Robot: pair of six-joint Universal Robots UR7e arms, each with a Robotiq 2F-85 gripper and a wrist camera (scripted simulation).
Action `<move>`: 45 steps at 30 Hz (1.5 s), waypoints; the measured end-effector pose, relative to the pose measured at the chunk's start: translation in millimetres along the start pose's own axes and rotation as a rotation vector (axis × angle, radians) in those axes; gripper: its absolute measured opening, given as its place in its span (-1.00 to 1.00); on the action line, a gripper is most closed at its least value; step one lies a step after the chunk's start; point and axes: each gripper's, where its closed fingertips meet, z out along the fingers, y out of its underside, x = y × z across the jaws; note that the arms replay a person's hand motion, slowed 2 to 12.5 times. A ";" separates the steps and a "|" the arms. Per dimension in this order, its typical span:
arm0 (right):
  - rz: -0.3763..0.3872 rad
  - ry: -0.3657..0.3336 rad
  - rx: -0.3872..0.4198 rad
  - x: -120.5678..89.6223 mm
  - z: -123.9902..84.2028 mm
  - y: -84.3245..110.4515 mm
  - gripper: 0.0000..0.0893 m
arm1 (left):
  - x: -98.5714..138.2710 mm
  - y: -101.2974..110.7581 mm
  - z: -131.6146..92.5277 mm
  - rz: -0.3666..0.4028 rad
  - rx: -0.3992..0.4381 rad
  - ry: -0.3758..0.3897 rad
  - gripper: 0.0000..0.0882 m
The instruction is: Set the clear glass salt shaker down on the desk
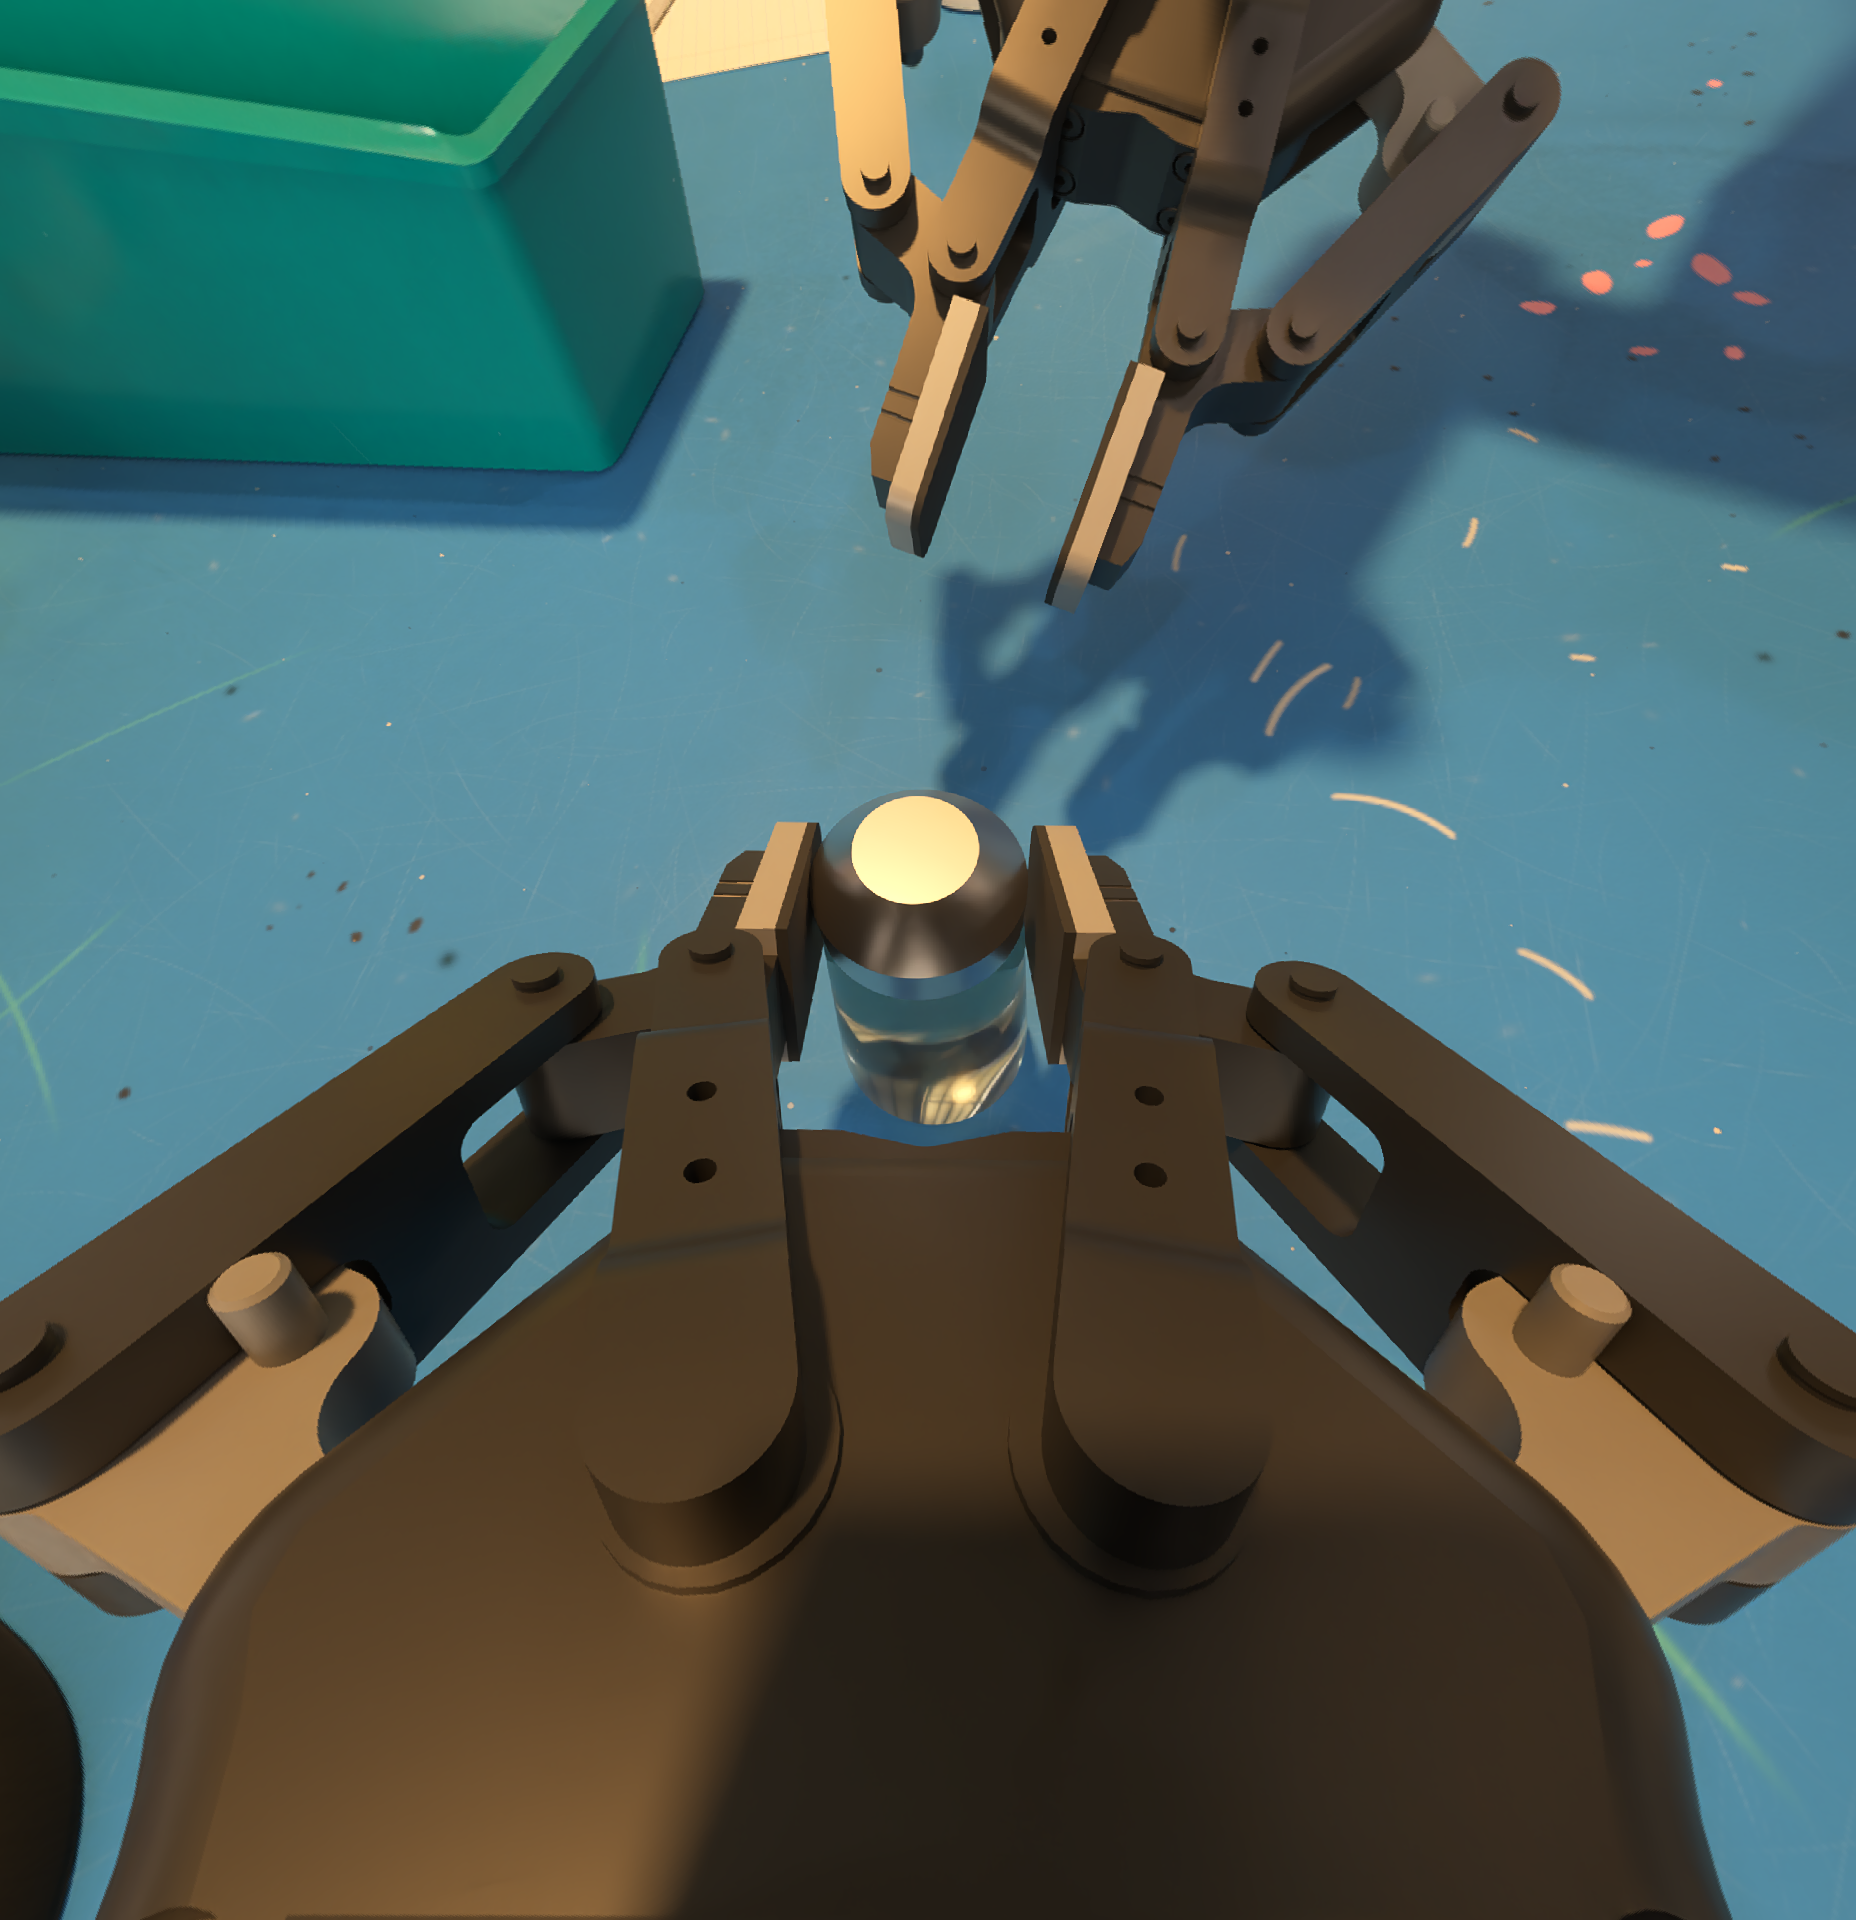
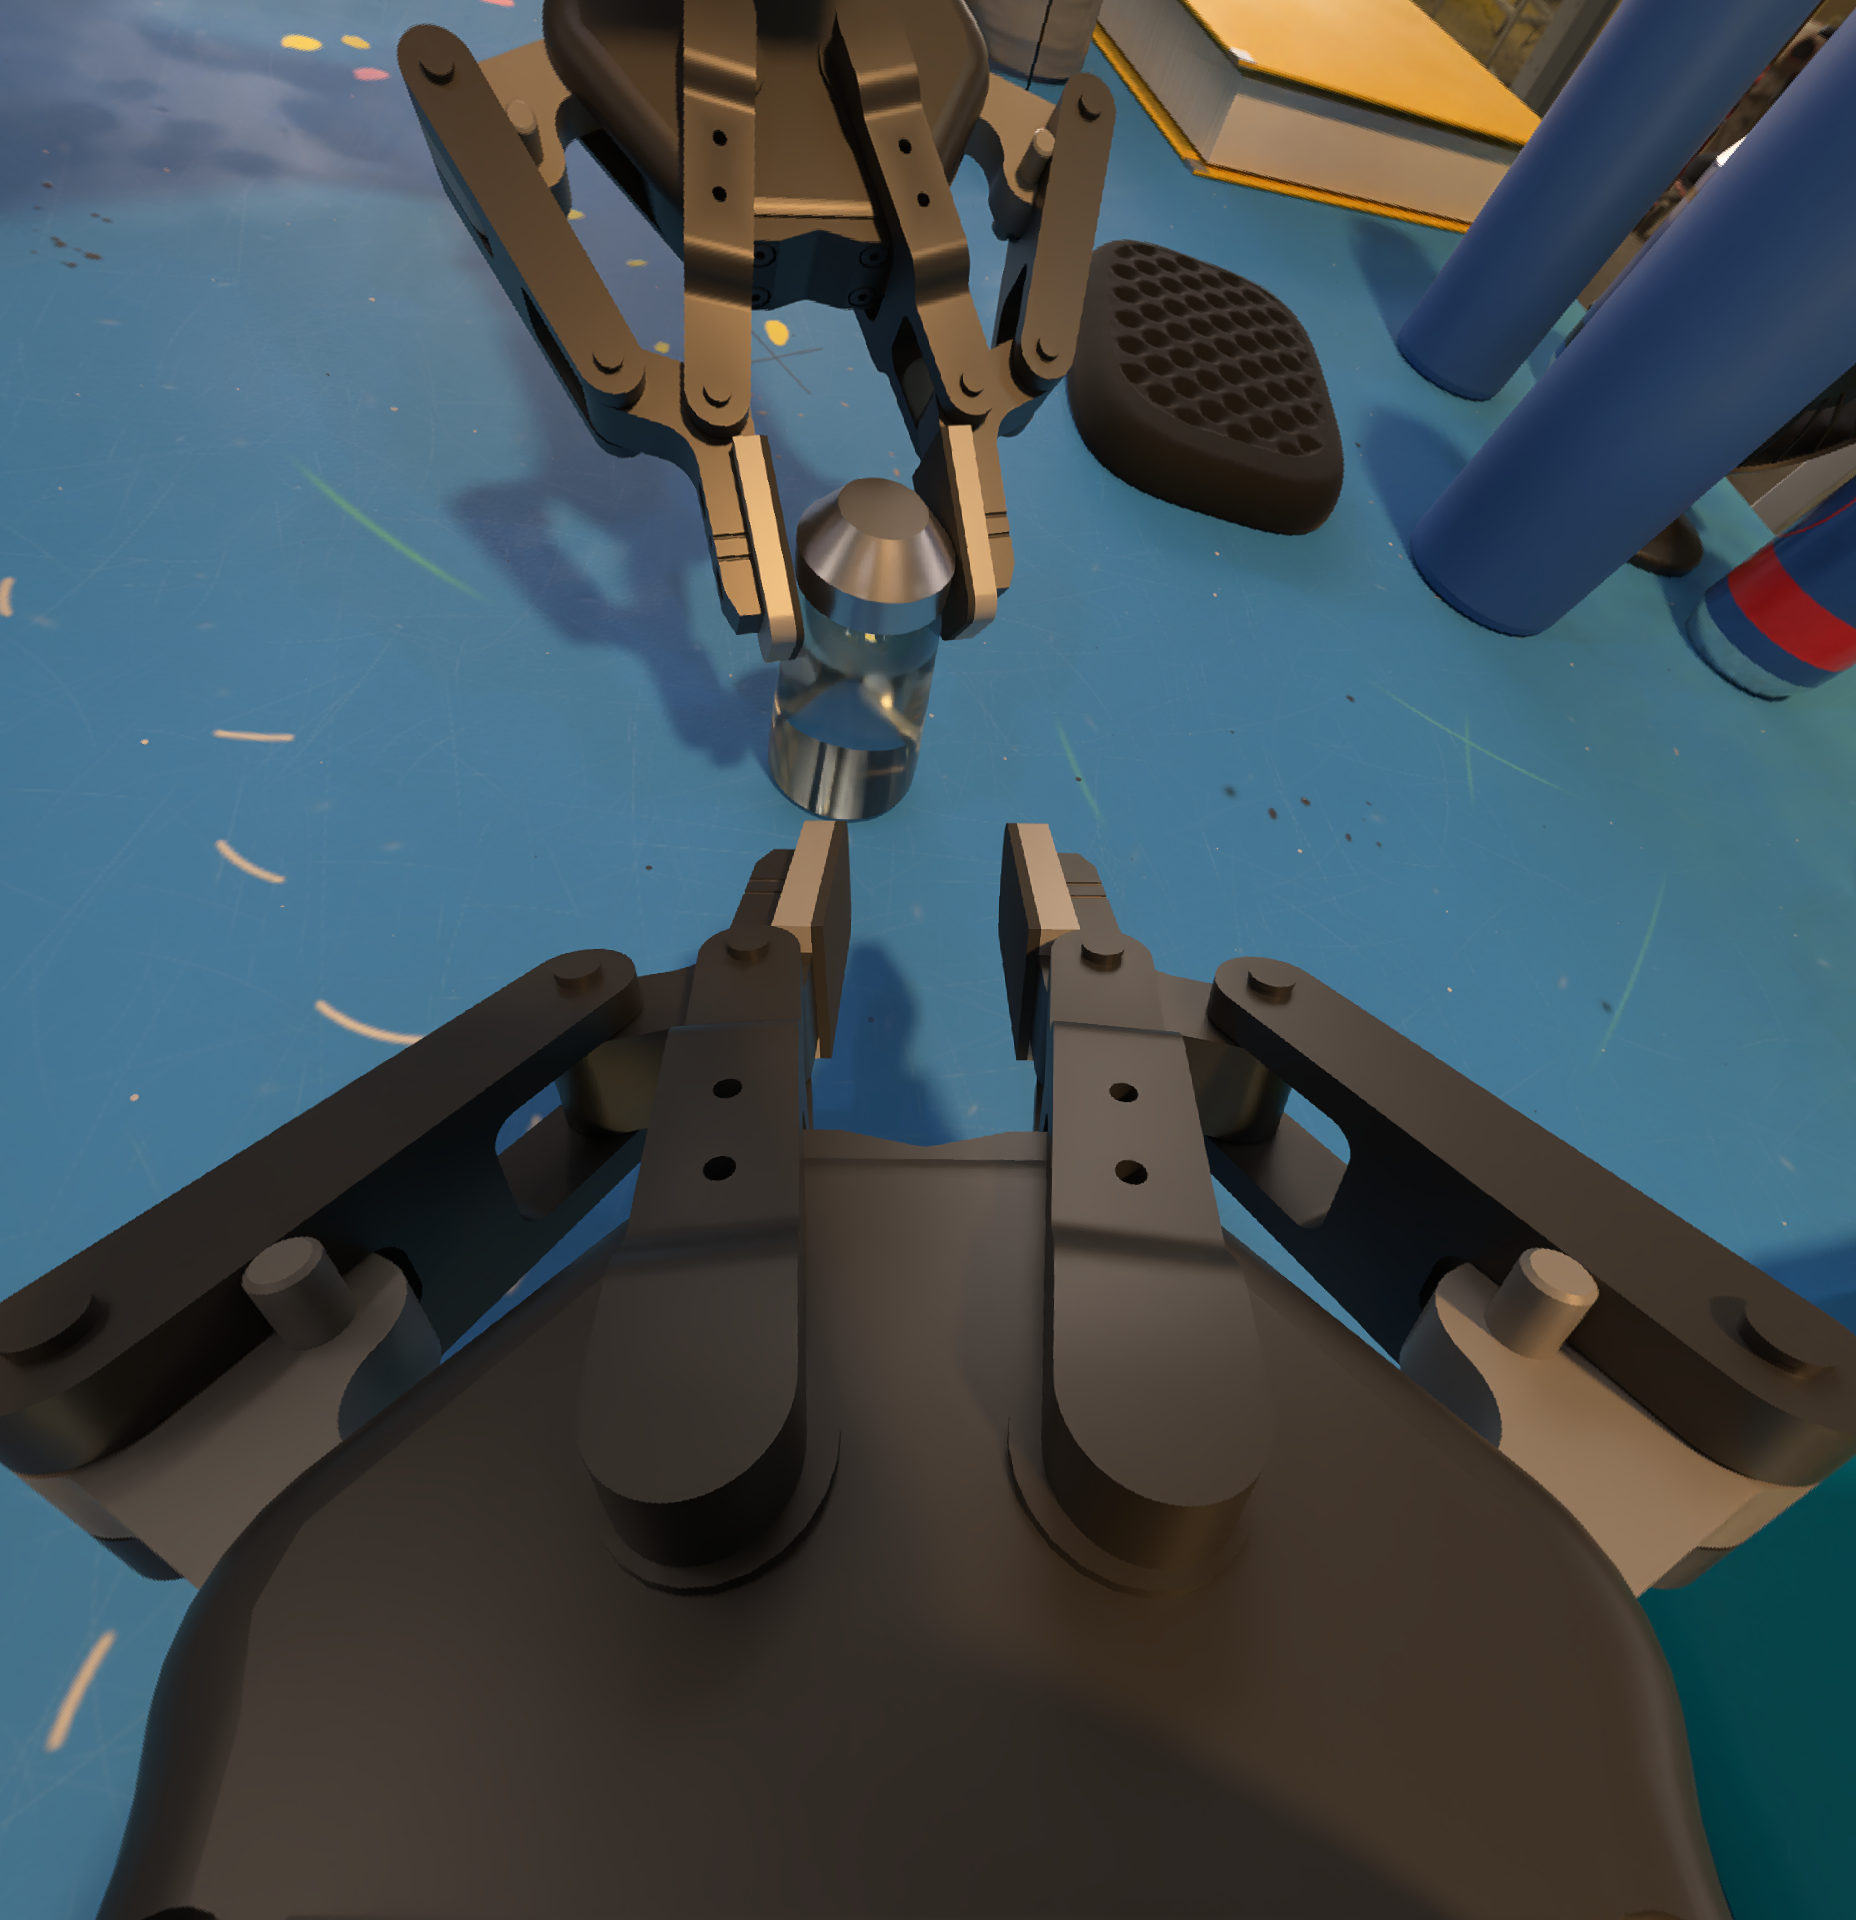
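No legible text — no labels, no numbers

The salt shaker (image 2: 851, 717) is shiny clear glass with a smooth metal cap, and the blue tabletop (image 2: 280, 582) looks scratched.

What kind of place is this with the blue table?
Probably a workshop or hobby desk where robots practise. The blue desk is scratched and spattered with paint specks, a green plastic bin sits on it, and the left gripper holds a glass salt shaker near a black honeycomb pad.
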 end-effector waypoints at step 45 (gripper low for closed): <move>0.176 -0.072 0.016 4.7 -0.8 15.0 -0.13 | -16.8 0.5 0.1 0.217 -0.001 -0.176 -0.18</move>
